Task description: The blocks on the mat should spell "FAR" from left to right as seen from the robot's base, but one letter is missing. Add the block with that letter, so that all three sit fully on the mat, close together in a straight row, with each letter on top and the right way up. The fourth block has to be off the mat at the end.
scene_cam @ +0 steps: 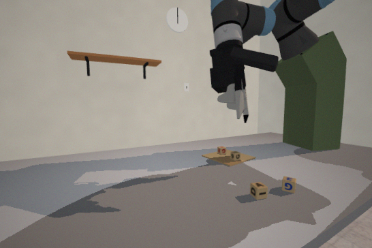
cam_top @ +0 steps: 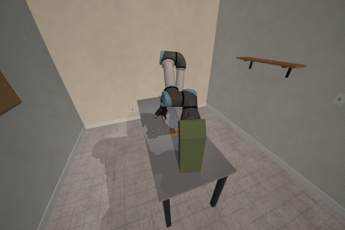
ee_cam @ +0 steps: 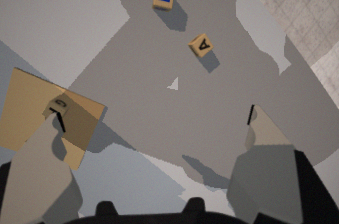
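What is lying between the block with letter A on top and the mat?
Between the A block and the mat, only table top with a small light patch shows, in the wrist and exterior views.

In the top view, the green stand hides part of the mat, and the letters on the A block and the blue-letter block are too small to read. The wrist view cuts off most of the blue-letter block at its top edge. There, a gripper finger partly covers the dark-letter block and the mat, and the red-letter block can't be seen. The exterior view crops the arm at the top.
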Robot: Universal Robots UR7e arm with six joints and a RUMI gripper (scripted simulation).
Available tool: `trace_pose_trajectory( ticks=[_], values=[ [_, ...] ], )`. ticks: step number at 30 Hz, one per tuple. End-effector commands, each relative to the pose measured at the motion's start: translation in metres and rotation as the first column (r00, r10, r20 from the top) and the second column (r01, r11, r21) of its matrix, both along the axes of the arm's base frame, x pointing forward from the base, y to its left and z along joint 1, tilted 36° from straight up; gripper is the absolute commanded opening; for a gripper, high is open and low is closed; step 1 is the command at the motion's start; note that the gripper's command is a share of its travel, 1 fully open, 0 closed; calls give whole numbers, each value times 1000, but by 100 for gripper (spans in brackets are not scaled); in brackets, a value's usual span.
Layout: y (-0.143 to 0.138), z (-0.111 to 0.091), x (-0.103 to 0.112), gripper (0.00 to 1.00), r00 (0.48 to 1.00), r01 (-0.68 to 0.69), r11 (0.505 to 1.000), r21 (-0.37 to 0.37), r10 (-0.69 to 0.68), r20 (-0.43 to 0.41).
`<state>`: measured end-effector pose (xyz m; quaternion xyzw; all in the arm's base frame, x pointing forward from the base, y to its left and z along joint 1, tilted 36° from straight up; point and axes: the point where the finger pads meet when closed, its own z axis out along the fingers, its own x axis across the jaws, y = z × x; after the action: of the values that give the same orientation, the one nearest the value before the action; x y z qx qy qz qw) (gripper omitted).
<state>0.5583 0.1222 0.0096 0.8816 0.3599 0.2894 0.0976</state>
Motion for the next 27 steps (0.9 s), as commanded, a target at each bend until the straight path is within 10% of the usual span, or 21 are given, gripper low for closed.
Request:
trace_pose_trajectory(
  ticks=[1, 27],
  values=[
    [18, 1, 7, 100, 997, -79, 991, -110, 77, -21],
    [86, 9, 31, 100, 925, -375, 803, -463, 353, -138]
  ],
)
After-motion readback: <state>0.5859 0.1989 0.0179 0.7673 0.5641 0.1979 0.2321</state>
